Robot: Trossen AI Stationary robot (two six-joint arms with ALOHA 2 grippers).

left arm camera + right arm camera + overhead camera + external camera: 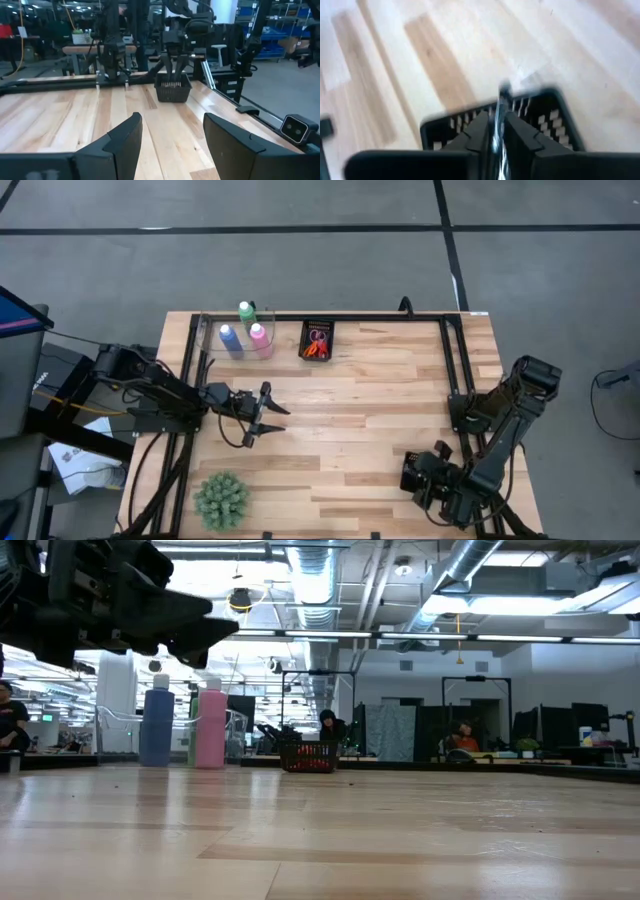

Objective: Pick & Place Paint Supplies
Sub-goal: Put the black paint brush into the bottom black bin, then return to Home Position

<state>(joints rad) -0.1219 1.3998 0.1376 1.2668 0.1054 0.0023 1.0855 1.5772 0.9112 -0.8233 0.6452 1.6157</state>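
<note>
Low in the right of the high view, our right gripper (496, 135) pinches a thin brush (503, 97) upright between nearly closed fingers. It hangs straight over a black tray (555, 107). We judge the brush is held on end so it can drop cleanly inside the mesh walls.

Our left gripper (268, 413) waits left of centre with its fingers spread and empty, facing across the table. There it keeps out of the right arm's way.

The bottles (259, 337) stand grouped in the upper left. The scissors (318, 345) lie just right of them in a second tray (318, 326). Both are well apart from either gripper and already in containers.
</note>
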